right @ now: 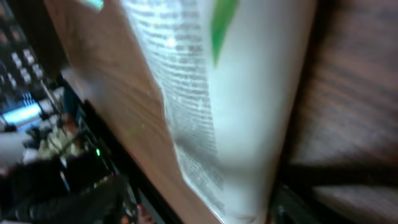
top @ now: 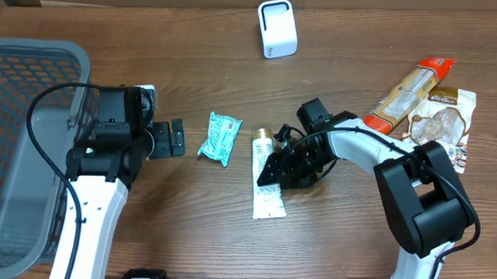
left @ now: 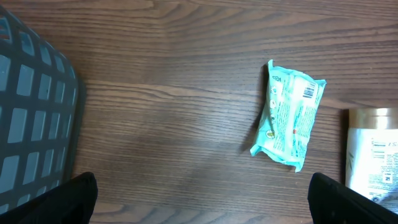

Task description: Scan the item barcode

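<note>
A white tube [top: 268, 184] with a gold cap lies on the table, cap towards the far side. My right gripper [top: 279, 168] is low over its right side, fingers against it. In the right wrist view the tube [right: 249, 93] fills the blurred frame, and how the jaws stand does not show. A teal packet [top: 221, 138] lies just left of the tube, and the left wrist view shows a barcode on this packet [left: 289, 115]. My left gripper [top: 174, 139] stands open a little left of the packet with nothing between its fingers. The white scanner [top: 277, 29] stands at the far edge.
A grey mesh basket [top: 34, 54] fills the left side, close behind my left arm; its wall [left: 31, 112] shows in the left wrist view. An orange long pack [top: 410, 92] and a clear bag of snacks [top: 438, 122] lie at the right.
</note>
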